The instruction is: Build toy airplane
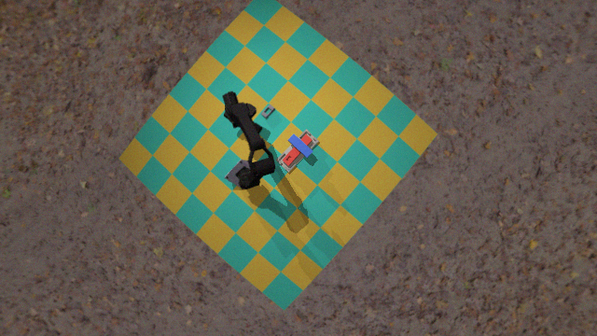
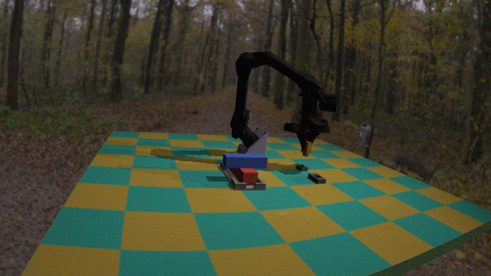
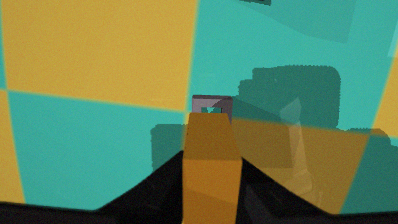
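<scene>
Teal-and-yellow checkered bench (image 1: 326, 58) lies on leaf-strewn ground (image 1: 504, 210); forest trees (image 2: 123, 42) stand behind.

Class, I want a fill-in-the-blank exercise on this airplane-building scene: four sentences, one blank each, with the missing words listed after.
1. The gripper is shut on the ____ tail fin.
2. The blue wing lies across the ____ fuselage.
3. The fuselage sits in the grey ____.
4. The fin hangs ____ the mat, not touching it.

Missing words: orange; red; cradle; above
</scene>
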`<control>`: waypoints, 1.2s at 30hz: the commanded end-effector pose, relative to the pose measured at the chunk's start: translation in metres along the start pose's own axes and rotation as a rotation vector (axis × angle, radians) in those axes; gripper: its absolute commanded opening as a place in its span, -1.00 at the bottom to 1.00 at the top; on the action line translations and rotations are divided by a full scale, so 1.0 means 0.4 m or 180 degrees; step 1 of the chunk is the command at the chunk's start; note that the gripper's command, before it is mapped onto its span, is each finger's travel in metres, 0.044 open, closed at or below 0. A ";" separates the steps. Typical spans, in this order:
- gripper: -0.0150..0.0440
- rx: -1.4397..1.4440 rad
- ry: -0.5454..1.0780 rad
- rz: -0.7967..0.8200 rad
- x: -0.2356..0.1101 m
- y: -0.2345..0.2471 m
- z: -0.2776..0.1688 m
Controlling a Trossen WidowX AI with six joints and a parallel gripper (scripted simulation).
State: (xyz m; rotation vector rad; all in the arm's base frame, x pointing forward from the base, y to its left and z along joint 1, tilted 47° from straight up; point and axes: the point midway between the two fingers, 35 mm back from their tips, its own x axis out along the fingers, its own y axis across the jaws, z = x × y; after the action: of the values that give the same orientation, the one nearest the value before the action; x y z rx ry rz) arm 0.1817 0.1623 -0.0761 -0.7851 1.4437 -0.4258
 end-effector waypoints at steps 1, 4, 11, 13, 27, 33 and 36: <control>-0.49 0.0017 0.0011 0.0017 -0.037 0.003 0.002; -0.49 0.0021 0.0026 0.0008 -0.060 0.001 0.001; -0.49 0.0028 0.0058 -0.0015 -0.115 -0.005 -0.003; -0.49 0.0032 0.0068 -0.0023 -0.131 -0.007 -0.005; -0.49 0.0057 0.0113 -0.0060 -0.196 -0.032 -0.011; -0.49 0.0068 0.0110 -0.0031 -0.197 -0.079 0.008; -0.49 0.0075 0.0108 -0.0019 -0.197 -0.103 0.016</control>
State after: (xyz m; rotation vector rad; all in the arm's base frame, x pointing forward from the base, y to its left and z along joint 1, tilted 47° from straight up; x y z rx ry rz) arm 0.1820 0.1958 0.0011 -0.7637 1.4700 -0.4656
